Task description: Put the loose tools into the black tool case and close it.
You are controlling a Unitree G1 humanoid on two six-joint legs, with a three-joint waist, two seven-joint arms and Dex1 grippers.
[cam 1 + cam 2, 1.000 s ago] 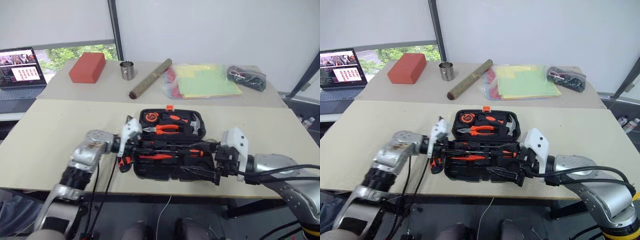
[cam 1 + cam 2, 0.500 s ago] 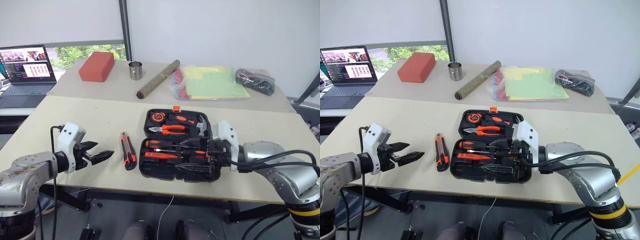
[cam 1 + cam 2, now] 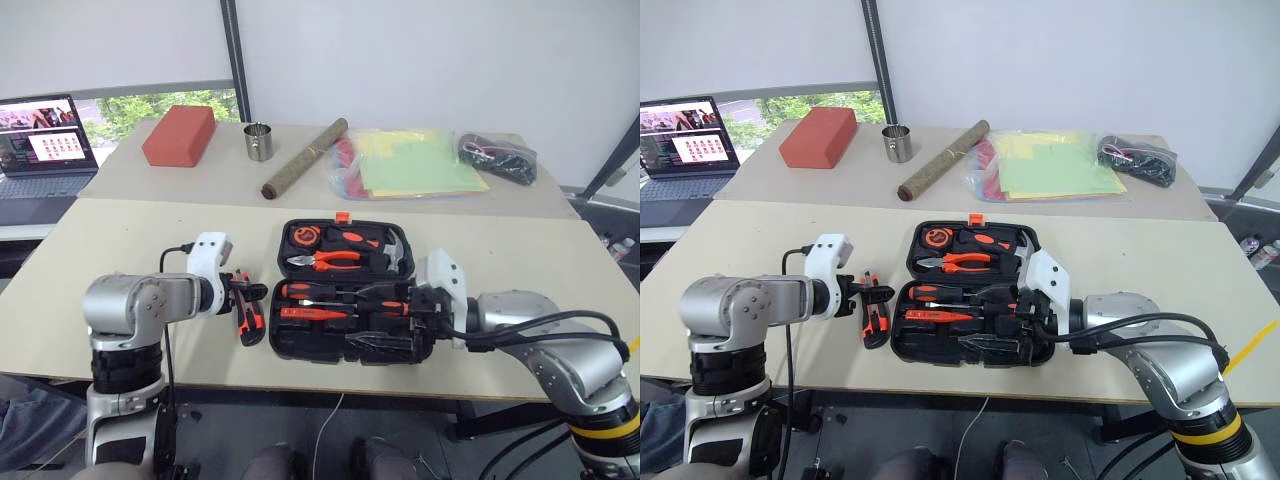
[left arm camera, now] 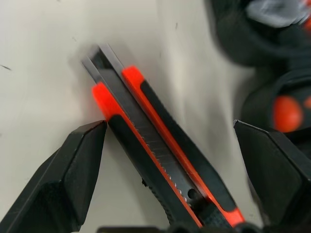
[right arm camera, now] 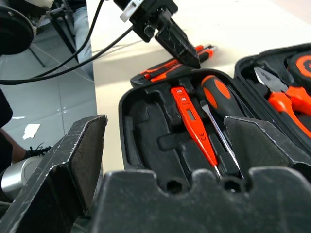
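L gripper open, straddling knife on bench, beside open case. R gripper open over case's near edge.

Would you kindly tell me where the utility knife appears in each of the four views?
Left eye view: utility knife lies on the table, just left of the black tool case.
Right eye view: same spot, beside the case.
Left wrist view: centre, running diagonally between the claw's fingers.
Right wrist view: beyond the case's far edge.
Shared landmark: the tool case.
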